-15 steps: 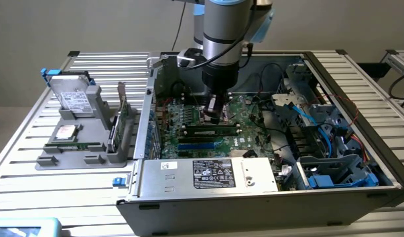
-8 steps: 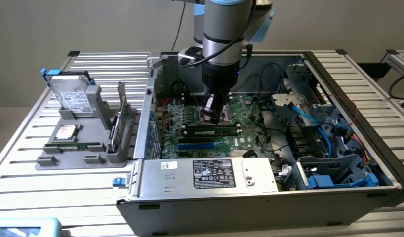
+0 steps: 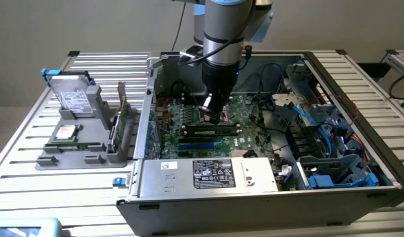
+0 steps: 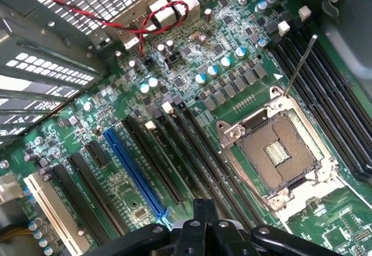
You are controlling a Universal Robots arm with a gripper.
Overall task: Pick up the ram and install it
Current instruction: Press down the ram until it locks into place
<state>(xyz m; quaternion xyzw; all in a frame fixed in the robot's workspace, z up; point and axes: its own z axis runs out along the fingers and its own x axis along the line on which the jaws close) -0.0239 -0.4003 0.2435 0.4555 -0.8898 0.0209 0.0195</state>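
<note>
Nearest the exterior view stands the near wall of an open computer case (image 3: 188, 207), set on a slatted metal table (image 3: 57, 197). A white label (image 3: 214, 174) is seen on the silver box just inside that wall.

Further in, the green motherboard (image 3: 182, 121) is laid flat on the case floor. The arm is lowered into the case from the far side, and the hand (image 3: 215, 117) is held just above the board, over a row of long dark slots. The hand is clenched, and nothing can be made out in its grasp. Directly below it a long dark strip (image 3: 212, 132) is seen, and it cannot be told whether that is a bare slot or a seated stick.

In the wrist view the hand (image 4: 203, 221) is seen above the board, with a blue slot (image 4: 135, 171) and an open processor socket (image 4: 279, 151) close by.

On the table at the exterior view's left, well apart from the hand, a grey holder (image 3: 70, 160) is placed. The ram (image 3: 73, 146) appears to lie in it as a slim green strip along its near part. A silver hard drive (image 3: 73, 96) is propped at the holder's far end, and a green expansion card (image 3: 123, 118) is stood on edge at the side nearest the case.
</note>
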